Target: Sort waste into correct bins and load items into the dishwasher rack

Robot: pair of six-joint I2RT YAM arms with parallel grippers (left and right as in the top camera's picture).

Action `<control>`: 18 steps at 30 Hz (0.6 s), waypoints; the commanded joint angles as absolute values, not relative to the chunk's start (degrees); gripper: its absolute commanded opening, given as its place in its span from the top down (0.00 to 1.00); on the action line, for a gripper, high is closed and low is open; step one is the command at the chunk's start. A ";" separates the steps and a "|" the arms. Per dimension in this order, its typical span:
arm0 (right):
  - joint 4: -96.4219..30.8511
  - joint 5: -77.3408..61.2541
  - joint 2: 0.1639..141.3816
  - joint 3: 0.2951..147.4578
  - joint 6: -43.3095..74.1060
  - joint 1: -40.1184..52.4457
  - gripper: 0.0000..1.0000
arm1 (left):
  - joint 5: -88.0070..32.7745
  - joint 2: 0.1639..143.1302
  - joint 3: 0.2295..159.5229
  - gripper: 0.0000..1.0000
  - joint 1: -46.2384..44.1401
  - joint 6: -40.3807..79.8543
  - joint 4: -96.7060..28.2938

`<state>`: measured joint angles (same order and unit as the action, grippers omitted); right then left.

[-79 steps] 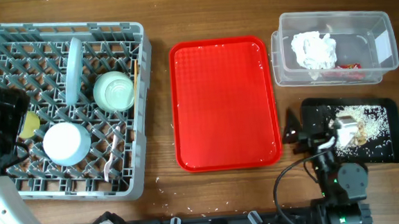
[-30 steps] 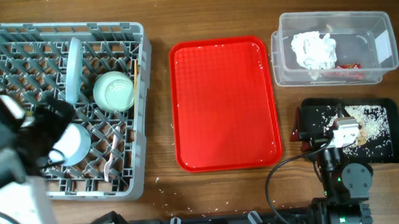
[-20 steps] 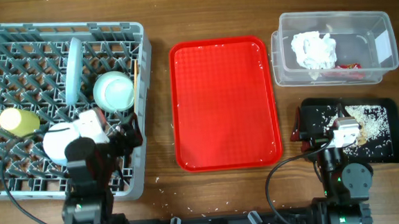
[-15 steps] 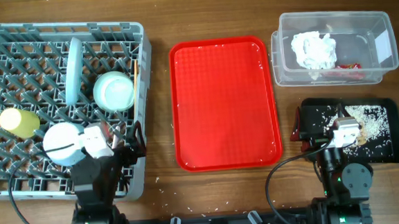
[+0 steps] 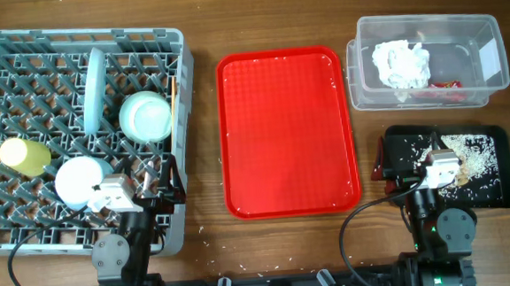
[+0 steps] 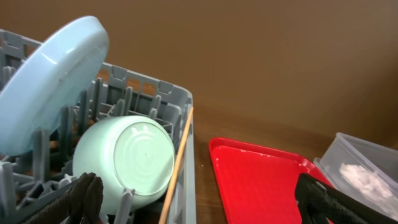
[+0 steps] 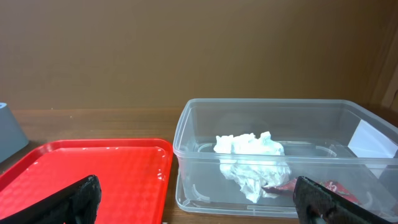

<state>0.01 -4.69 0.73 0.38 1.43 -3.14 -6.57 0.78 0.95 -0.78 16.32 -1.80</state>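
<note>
While agape, left claw (image 5: 159, 177) over rack (image 5: 71, 36).

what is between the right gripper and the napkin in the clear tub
Only the near wall of the clear tub: the napkin lies inside behind it, the right gripper outside. The tub is open on top.

A brown wooden table (image 5: 200, 40) with visible grain, seen from above. A large grey dish rack (image 5: 80, 35) sits on its left side. A red tray (image 5: 287, 132) lies flat in the middle, just beside the rack and not touching it. At the far right, a clear plastic tub (image 5: 425, 18) sits toward the back, with a flat black tray (image 5: 489, 195) just in front of it. A few pale crumbs (image 5: 210, 243) are scattered on the bare wood near the front edge.
</note>
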 commanded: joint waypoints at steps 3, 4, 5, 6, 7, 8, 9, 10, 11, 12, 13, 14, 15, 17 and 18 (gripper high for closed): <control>0.14 -4.32 0.21 0.30 1.89 -2.96 0.00 | -3.90 0.16 0.36 0.00 -0.99 8.99 -4.12; 0.14 -4.32 0.21 0.30 1.87 -2.96 0.00 | -3.73 0.16 0.36 0.00 -0.95 8.97 -4.12; 0.14 -4.32 0.21 0.30 1.87 -2.96 0.00 | -3.75 0.16 0.36 0.00 -0.95 8.99 -4.10; 0.14 -4.32 0.21 0.30 1.87 -2.96 0.00 | -3.75 0.16 0.36 0.00 -0.95 8.99 -4.10; 0.14 -4.32 0.21 0.30 1.87 -2.96 0.00 | -3.77 0.16 0.38 0.00 -0.95 8.99 -4.10; 0.14 -4.32 0.21 0.30 1.87 -2.96 0.00 | -3.75 0.19 0.36 0.00 -0.95 8.99 -4.10; 0.14 -4.32 0.21 0.30 1.87 -2.96 0.00 | -3.75 0.19 0.38 0.00 -0.95 8.99 -4.10; 0.14 -4.32 0.21 0.30 1.89 -2.96 0.00 | -3.75 0.19 0.36 0.00 -0.95 8.99 -4.10; 0.14 -4.32 0.21 0.30 1.89 -2.96 0.00 | -3.77 0.19 0.38 0.00 -0.95 8.99 -4.10; 0.14 -4.32 0.21 0.30 1.85 -2.96 0.00 | -3.75 0.19 0.36 0.00 -0.95 8.99 -4.10; 0.14 -4.32 0.21 0.30 1.87 -2.96 0.00 | -3.77 0.19 0.36 0.00 -0.95 8.99 -4.10; 0.14 -4.32 0.21 0.30 1.87 -2.96 0.00 | -3.75 0.19 0.36 0.00 -0.95 8.99 -4.10; 0.14 -4.32 0.21 0.30 1.87 -2.96 0.00 | -3.75 0.19 0.38 0.00 -0.95 8.99 -4.10; 0.14 -4.32 0.21 0.30 1.85 -2.96 0.00 | -3.77 0.19 0.36 0.00 -0.95 8.99 -4.10; 0.14 -4.32 0.21 0.30 1.87 -2.96 0.00 | -3.77 0.19 0.38 0.00 -0.95 8.99 -4.10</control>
